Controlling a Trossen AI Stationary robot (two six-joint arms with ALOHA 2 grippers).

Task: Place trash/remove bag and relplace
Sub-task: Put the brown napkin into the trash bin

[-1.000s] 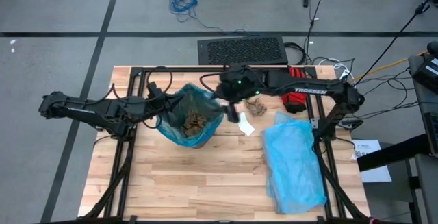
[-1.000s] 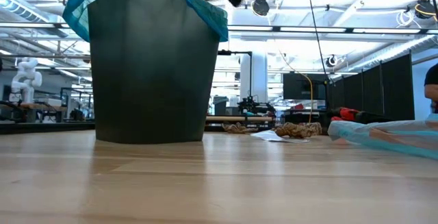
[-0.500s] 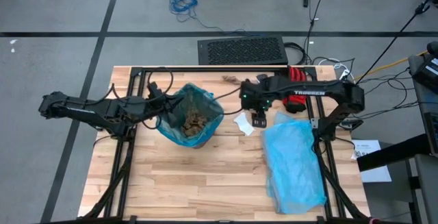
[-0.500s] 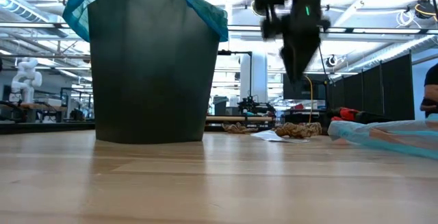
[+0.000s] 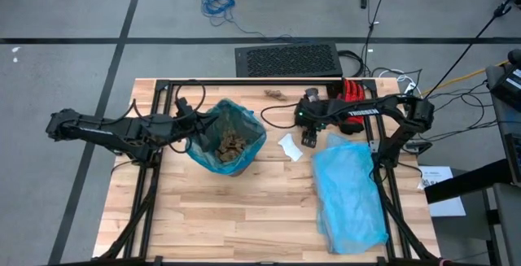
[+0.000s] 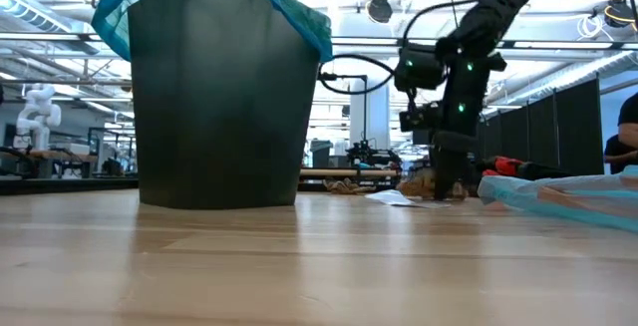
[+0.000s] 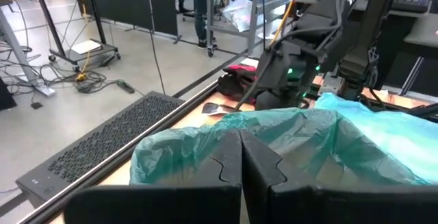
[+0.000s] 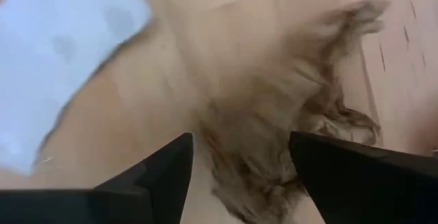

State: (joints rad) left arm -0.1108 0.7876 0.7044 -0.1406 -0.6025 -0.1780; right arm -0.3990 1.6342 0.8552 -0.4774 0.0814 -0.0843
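right gripper (image 8: 239, 157): lowered to the tabletop just right of the bin, fingers spread wide, one on each side of a brown paper scrap (image 8: 287, 128), nothing clamped
right gripper, from above (image 5: 308, 138): pointing down between the bin and the red glove (image 5: 352, 97), just beyond the far left corner of the sky-blue bag
left gripper (image 7: 241, 157): fingers pressed together at the bin's left rim, teal bag film bunched right in front of them; whether film is pinched between them cannot be told
left arm (image 5: 114, 129): stretched in from the left of the bin, held high over the table edge
bag (image 5: 246, 128): teal-green, lining the bin, top edge folded out over the rim
bin (image 6: 224, 97): dark, upright on the wooden table (image 5: 244, 217), left of centre
trash in the bag (image 5: 230, 140): heap of brown scraps down inside the lined bin
white scrap (image 5: 289, 146): flat on the table right of the bin, just beside the right gripper
loose brown scrap (image 5: 273, 94): behind the bin toward the far table edge, apart from the gripper
sky-blue bag (image 5: 350, 193): spread flat, right of the bin, reaching to the near edge
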